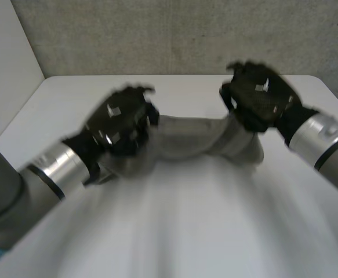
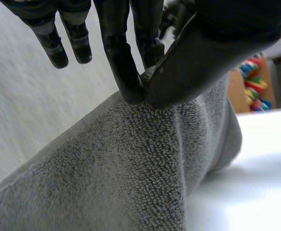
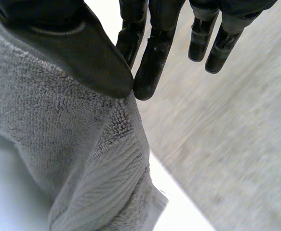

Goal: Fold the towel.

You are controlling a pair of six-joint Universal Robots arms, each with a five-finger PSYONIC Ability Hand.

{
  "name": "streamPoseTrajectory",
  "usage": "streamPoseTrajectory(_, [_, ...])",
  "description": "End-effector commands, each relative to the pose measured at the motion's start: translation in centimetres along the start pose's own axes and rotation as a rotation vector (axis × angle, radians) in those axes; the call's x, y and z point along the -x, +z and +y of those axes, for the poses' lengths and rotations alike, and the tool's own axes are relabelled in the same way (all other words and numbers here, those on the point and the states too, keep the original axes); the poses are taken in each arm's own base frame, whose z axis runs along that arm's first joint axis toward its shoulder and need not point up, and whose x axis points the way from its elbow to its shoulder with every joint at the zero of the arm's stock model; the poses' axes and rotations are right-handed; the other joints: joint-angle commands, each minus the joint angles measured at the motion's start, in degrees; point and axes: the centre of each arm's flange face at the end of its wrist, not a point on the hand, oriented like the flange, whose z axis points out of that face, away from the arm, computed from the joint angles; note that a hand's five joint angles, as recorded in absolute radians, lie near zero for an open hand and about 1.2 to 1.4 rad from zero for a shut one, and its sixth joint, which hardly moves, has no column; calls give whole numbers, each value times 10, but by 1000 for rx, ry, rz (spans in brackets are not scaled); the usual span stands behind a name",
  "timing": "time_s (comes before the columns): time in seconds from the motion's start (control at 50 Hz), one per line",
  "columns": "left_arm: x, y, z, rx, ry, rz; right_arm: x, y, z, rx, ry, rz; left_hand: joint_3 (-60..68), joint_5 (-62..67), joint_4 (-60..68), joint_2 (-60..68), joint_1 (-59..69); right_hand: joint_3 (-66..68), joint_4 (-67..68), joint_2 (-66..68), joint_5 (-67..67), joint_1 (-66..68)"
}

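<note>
White bench [image 1: 180,231] with a grey towel [image 1: 186,139] held over it.
You have the towel bunched and sagging between both hands. The left hand [image 1: 119,119] pinches one upper end between thumb and fingers [image 2: 126,72]; the right hand [image 1: 258,95] pinches the other end the same way.

One towel [image 1: 186,139], one left hand [image 1: 119,119], one right hand [image 1: 258,95], one table [image 1: 186,226].

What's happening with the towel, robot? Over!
Left hand pinching towel, thumb against finger. Right hand pinching it too. Towel strung between them over white table. Nothing in the way.
</note>
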Motion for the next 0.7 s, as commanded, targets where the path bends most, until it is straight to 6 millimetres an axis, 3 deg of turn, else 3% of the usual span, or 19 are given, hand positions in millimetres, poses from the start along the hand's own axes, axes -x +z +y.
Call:
streamPoseTrajectory(0.02, [-32, -3, 60, 178, -11, 81, 24, -4, 47, 148, -42, -65, -25, 26, -29, 51, 40, -4, -34, 47, 24, 46])
streamPoseTrajectory(0.14, [-28, 2, 66, 202, -10, 46, 19, -4, 51, 161, -38, -49, -25, 26, -29, 51, 40, -4, -34, 47, 24, 46])
streamPoseTrajectory(0.24, [-25, 2, 63, 209, -12, 39, 21, -6, 54, 175, -31, -51, -25, -140, -29, -115, -126, -4, -34, 47, 24, 46])
streamPoseTrajectory(0.26, [-24, 3, 61, 208, -12, 38, 23, -7, 54, 181, -25, -55, -25, -238, -29, -213, -225, -4, -34, 47, 24, 46])
streamPoseTrajectory(0.32, [-22, 5, 56, 196, -6, 34, 23, -7, 55, 186, -21, -56, -25, -343, -29, -319, -330, -4, -34, 47, 24, 46])
streamPoseTrajectory(0.36, [-20, 8, 52, 183, 1, 32, 26, -11, 57, 218, -2, -68, -25, -352, -29, -327, -338, -4, -34, -486, -509, -487])
streamPoseTrajectory(0.38, [-17, 12, 48, 166, 8, 29, 26, -11, 57, 218, -2, -68, -25, -363, -29, -339, -350, -4, -34, -489, -512, -490])
streamPoseTrajectory(0.4, [-17, 12, 47, 166, 8, 29, 27, -13, 58, 236, 10, -73, -25, -364, -29, -339, -350, -4, -34, -653, -676, -654])
streamPoseTrajectory(0.54, [1, 33, 20, 79, 64, 27, 30, -26, 63, 325, 61, -84, -25, -387, -29, -362, -374, -4, -34, -653, -676, -654])
streamPoseTrajectory(0.7, [12, 56, 29, 149, 117, 198, 36, -46, 62, 361, 121, -73, -25, -411, -29, -386, -397, -4, -34, -653, -676, -654])
